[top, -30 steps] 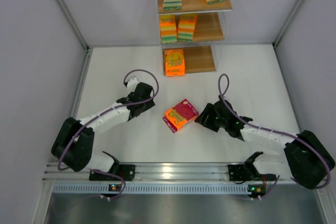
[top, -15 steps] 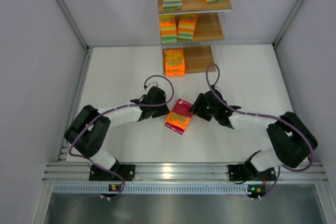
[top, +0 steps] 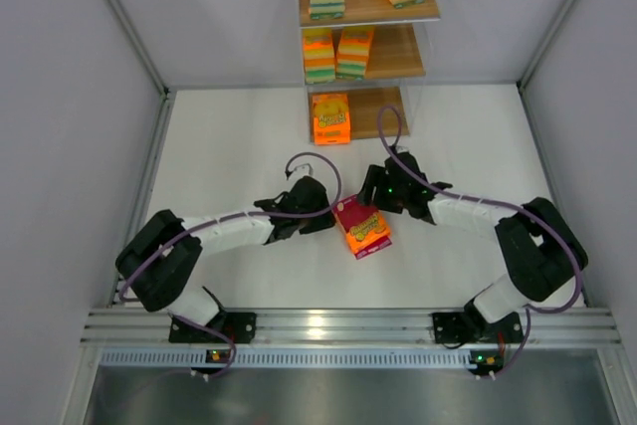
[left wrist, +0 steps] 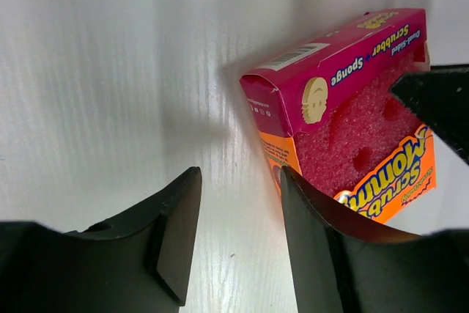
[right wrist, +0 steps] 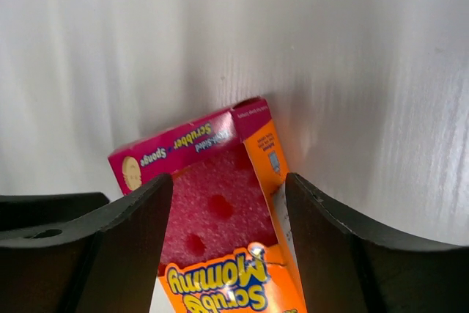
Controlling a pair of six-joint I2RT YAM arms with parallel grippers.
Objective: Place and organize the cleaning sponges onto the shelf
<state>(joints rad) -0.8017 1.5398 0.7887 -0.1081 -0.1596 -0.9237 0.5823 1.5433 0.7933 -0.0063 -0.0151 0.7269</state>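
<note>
The pink-and-orange boxed sponge (top: 363, 228) lay flat on the white table (top: 229, 146) between both arms, well short of the three-tier wooden-board shelf (top: 388, 111) holding five orange, yellow and green sponge packs (top: 330, 118). Left gripper (left wrist: 240, 181) was narrowly parted with nothing in it, just beside the box. Right gripper (right wrist: 229, 181) straddled the box, but honestly I couldn't tell if it was squeezing.

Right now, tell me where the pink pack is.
Top view: the pink pack sits on the table, centre, between the left arm and right arm, nearer than the shelf.
</note>
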